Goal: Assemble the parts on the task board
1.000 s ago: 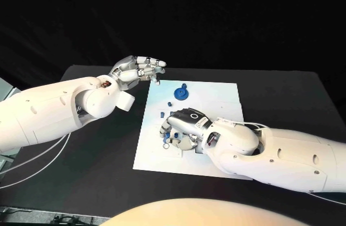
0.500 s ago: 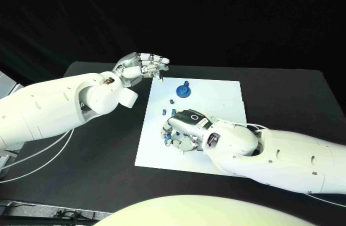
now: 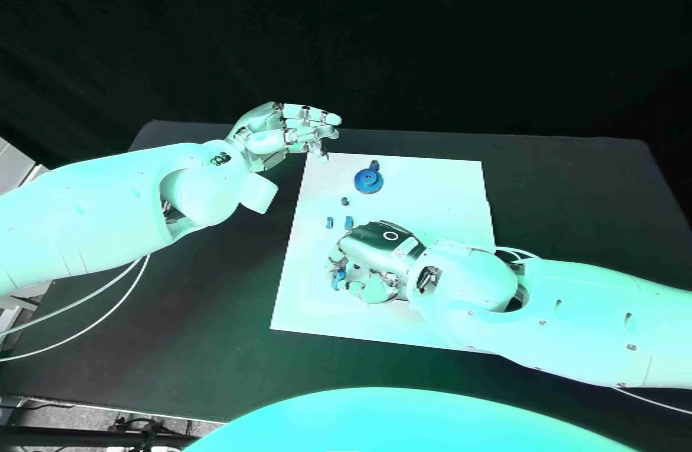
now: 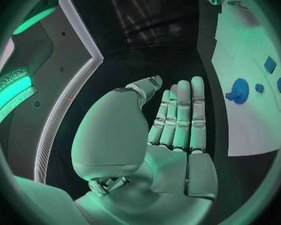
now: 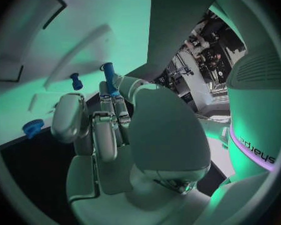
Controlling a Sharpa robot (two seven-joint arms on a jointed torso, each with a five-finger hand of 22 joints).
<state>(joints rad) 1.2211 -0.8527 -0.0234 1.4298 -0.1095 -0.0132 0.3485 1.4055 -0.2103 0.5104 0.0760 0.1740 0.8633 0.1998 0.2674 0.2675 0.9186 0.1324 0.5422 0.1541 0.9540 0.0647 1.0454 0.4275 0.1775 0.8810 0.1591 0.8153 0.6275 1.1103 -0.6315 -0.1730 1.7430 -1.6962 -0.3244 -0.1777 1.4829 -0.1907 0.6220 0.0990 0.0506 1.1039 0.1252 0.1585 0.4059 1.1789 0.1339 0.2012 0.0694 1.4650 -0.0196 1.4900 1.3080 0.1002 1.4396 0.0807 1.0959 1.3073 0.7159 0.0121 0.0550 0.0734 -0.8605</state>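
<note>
At frame centre, the right hand (image 3: pixel 369 264) pinches a blue peg (image 5: pixel 108 78) upright over the task board (image 3: pixel 433 187), while the empty, open-fingered left hand (image 3: pixel 281 129) hovers upper left.

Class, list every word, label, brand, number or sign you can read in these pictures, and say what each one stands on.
"adjeys" or something close to it, letters uncertain: dark lettering on the white curved shell in the right wrist view.
A small round dark mark on the back of the right robot hand: too small to read.
Task board: no readable text.
</note>
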